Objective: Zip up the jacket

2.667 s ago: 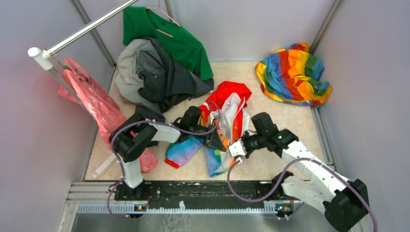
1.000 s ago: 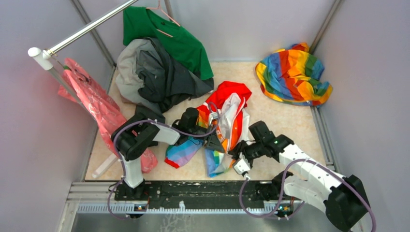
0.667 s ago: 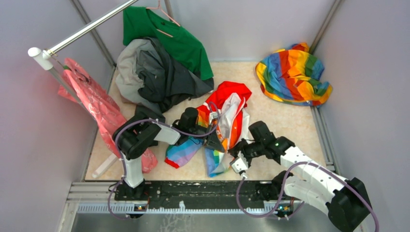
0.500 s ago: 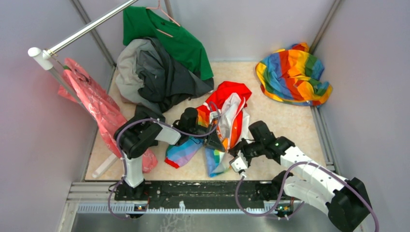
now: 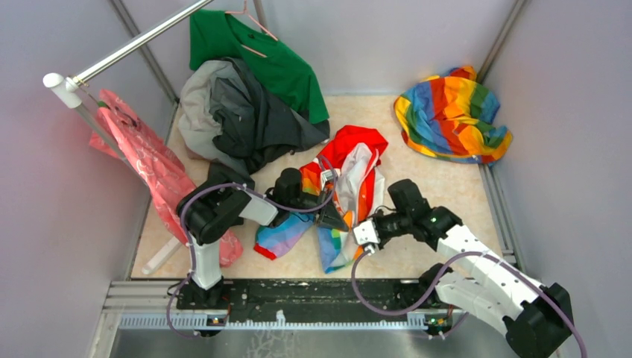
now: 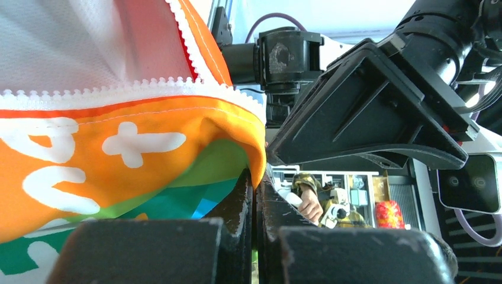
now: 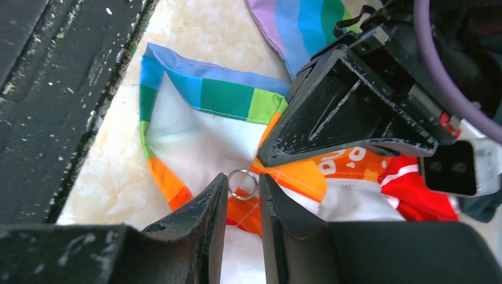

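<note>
Step in hand, as judged: getting hold of the zipper pull. The front lies open, so no zipping is done yet. The small white jacket with rainbow-striped panels and a red hood (image 5: 356, 175) lies crumpled mid-way across the cream stone-patterned table (image 5: 447, 201), between the two arms. Left gripper (image 6: 256, 186): jaws fully closed, pinching the lower corner of the orange-red zipper strip edged with white teeth (image 6: 118, 94). Right gripper (image 7: 243, 179): jaws a narrow gap apart, tips just beside the left gripper's tip. A small silver metal ring (image 7: 243, 184), probably the slider's pull, sits in that gap. No clear pinch is visible, and I cannot tell whether the pads touch it. Next move, judged: close on the ring and confirm the hold. Then draw it along the teeth toward the hood while the left gripper anchors the hem. Risk: the thin ring slips out sideways.
</note>
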